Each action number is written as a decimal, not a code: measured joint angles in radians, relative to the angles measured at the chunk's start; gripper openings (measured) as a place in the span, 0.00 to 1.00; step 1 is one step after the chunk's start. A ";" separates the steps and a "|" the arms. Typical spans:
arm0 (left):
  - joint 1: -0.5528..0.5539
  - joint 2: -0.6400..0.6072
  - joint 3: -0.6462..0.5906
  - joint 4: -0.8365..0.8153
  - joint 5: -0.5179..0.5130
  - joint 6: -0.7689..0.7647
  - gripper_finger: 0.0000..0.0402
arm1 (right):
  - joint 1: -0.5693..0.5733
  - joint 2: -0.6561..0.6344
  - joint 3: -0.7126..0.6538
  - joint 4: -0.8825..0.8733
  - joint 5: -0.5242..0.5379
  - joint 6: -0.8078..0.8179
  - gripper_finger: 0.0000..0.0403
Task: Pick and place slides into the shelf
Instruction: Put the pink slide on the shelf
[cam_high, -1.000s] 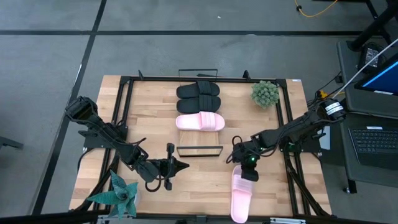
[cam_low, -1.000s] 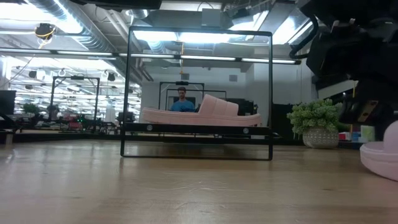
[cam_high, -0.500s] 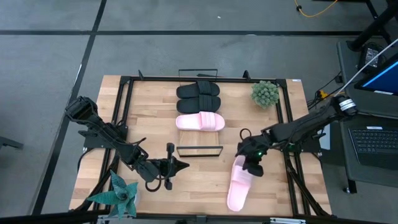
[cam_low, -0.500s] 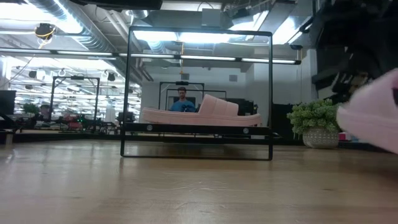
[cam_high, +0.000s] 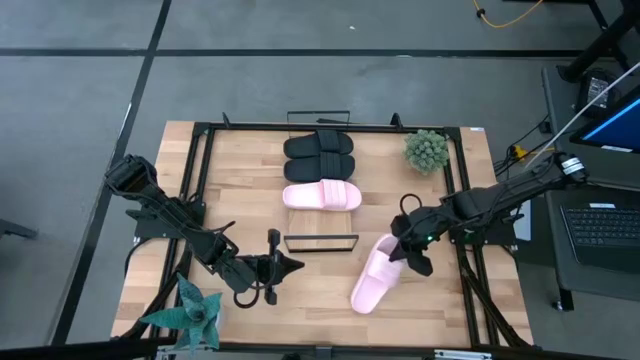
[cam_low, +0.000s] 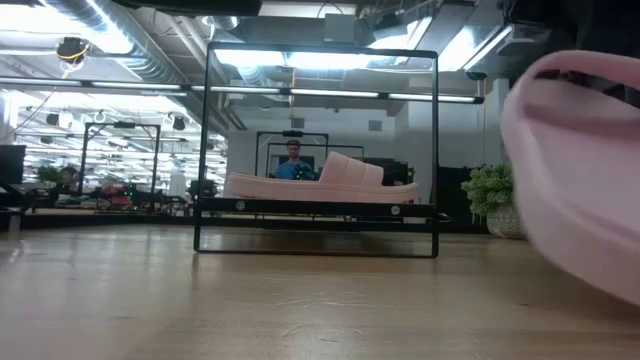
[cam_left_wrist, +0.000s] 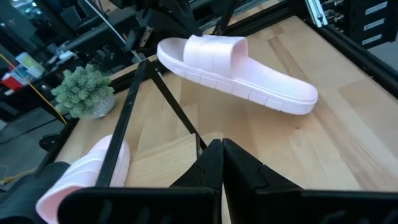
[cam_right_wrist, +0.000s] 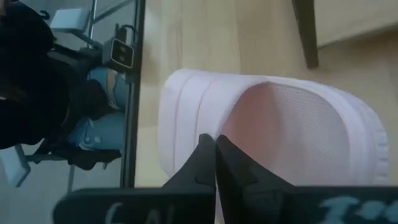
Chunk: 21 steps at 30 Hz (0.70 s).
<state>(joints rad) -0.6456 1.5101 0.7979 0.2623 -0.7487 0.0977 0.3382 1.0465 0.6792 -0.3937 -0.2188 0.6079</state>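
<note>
The held pink slide hangs tilted over the table's right half, and fills the right of the low view. My right gripper is shut on it. The shelf lies in the table's middle. On it rest two black slides and the other pink slide, soles down. My left gripper is shut, touches nothing, and waits near the shelf's near rail. My right gripper holds the pink slide by the edge of its wide strap, pinched between the two fingers. It comes from the table's right, slanting down. The slide is lifted clear of the table and hangs tilted, its free end toward the near left.
A small green plant stands at the far right of the table, and a spiky blue-green plant at the near left corner. A black frame runs along the table's edges. Bare wood lies near the shelf's near rail.
My right gripper has risen and moved a little toward the table's far right. The pink slide lay flat on the table, pointing to the near edge. It is now lifted clear and tilted, its free end swung toward the left.
</note>
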 joint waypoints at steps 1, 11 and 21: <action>0.000 0.000 0.000 0.000 -0.004 0.010 0.00 | 0.000 -0.008 0.000 0.002 0.008 -0.009 0.00; 0.000 0.000 0.000 0.011 -0.032 0.061 0.00 | 0.000 -0.047 0.000 0.081 0.022 -0.054 0.00; 0.013 0.000 0.000 0.204 0.046 0.384 0.00 | 0.000 -0.048 0.000 0.104 0.030 -0.043 0.00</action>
<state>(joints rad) -0.6322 1.5101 0.7982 0.4667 -0.7024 0.4816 0.3382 0.9989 0.6792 -0.2897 -0.1890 0.5648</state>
